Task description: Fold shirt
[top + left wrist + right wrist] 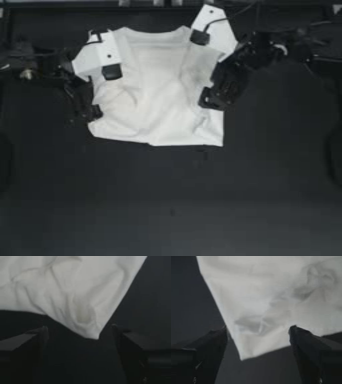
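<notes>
The left gripper [90,112] stands at the left edge of the shirt [157,92], near its lower left corner, and its jaws are spread wide with a pointed corner of the cloth lying between them but not yet pinched, as its wrist view shows [90,328]. The right gripper [208,100] stands at the shirt's right edge, a little above the lower right corner, jaws also wide apart, with another fabric corner [254,348] between them. The shirt is thin cotton, so I judge it light, soft and limp; it will sag and crease when lifted, and a hold on a corner or on the hem, through both layers, looks the safest. It is plain white, wrinkled, with the sleeves apparently already turned inward, so its outline is roughly a rectangle, the round neck at the far end. It lies on the dark table [167,200], in the upper middle part of it.
</notes>
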Robot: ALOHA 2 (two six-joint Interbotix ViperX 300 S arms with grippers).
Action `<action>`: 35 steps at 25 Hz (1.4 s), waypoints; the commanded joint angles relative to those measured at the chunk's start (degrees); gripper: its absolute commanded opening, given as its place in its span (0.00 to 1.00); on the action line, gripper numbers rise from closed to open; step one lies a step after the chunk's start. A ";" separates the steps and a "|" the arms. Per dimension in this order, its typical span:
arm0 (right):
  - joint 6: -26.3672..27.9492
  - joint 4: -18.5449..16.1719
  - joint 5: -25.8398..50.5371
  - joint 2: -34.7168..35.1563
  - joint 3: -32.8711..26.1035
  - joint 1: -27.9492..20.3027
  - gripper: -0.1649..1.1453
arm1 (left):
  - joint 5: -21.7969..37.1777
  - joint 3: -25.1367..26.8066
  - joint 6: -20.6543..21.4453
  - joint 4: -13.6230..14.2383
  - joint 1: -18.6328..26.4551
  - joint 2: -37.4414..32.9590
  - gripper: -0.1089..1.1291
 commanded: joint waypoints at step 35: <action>-17.58 1.85 1.58 3.96 1.41 5.10 0.89 | -13.80 6.77 7.12 2.02 -3.34 6.50 0.91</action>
